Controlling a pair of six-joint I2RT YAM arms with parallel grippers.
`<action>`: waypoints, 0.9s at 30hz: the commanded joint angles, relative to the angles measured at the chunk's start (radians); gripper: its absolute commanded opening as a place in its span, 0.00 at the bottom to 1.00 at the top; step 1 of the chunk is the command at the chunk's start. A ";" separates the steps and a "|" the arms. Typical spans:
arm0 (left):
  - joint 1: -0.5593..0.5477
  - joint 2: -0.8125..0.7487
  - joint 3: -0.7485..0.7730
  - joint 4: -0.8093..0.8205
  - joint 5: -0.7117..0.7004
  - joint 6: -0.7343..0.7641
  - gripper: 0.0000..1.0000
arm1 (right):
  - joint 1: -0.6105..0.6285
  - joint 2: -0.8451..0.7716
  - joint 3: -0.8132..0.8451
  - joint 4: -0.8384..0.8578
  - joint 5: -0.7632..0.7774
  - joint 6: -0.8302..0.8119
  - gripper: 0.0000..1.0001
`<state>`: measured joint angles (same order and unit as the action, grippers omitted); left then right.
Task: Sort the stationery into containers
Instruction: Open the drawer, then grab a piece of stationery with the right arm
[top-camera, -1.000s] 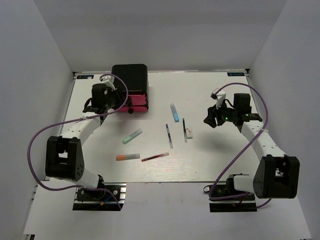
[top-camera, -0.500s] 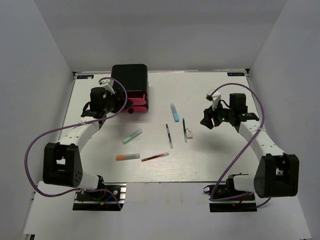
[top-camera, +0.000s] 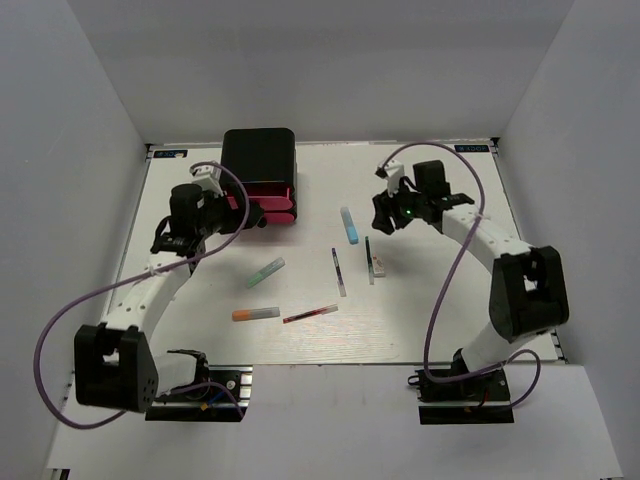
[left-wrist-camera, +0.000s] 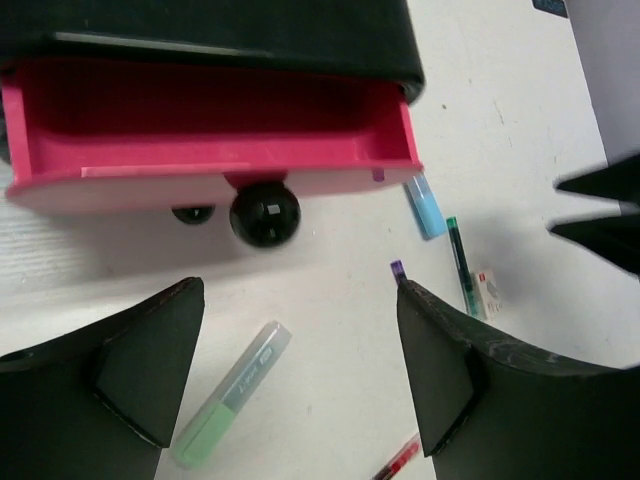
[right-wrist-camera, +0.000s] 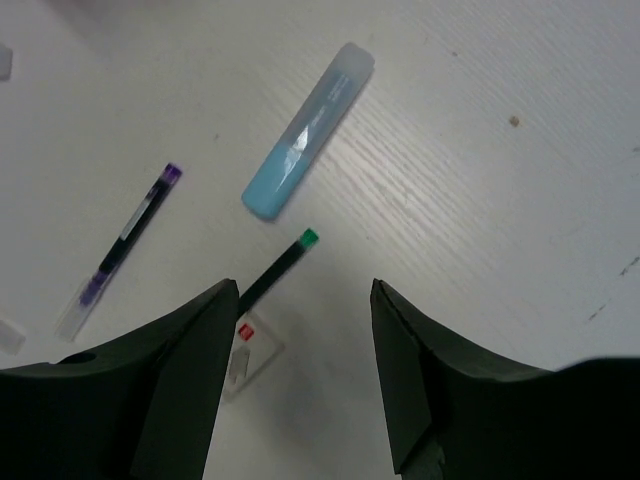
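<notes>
White table (top-camera: 430, 310), white walls around. Left gripper (left-wrist-camera: 298, 300): fingers spread apart, hovering just in front of black knob (left-wrist-camera: 265, 212). Pink drawer (left-wrist-camera: 200, 150) pulled partly out of black box (top-camera: 259, 155) at far left of table. Green marker (top-camera: 265, 272), orange marker (top-camera: 255, 314), red pen (top-camera: 310, 314) lying loose, mid-left. Purple-capped pen (top-camera: 339, 272), blue marker (top-camera: 349, 225), green-capped pen (top-camera: 369, 258) at centre, white block (top-camera: 379, 265) just beside green-capped pen. Right gripper (right-wrist-camera: 303, 300): fingers spread apart, above green-capped pen, blue marker just beyond.
</notes>
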<state>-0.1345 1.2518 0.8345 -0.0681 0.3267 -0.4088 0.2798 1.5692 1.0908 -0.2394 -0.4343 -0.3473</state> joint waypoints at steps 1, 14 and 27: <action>-0.005 -0.136 -0.052 -0.061 0.021 0.042 0.88 | 0.059 0.090 0.122 0.023 0.147 0.126 0.62; -0.005 -0.621 -0.302 -0.371 -0.072 -0.155 0.93 | 0.228 0.414 0.342 0.069 0.430 0.287 0.66; -0.005 -0.565 -0.285 -0.519 -0.130 -0.409 0.93 | 0.260 0.496 0.351 0.051 0.407 0.321 0.31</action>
<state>-0.1349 0.6315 0.5140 -0.5285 0.2165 -0.7547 0.5442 2.0621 1.4170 -0.2012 0.0360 -0.0517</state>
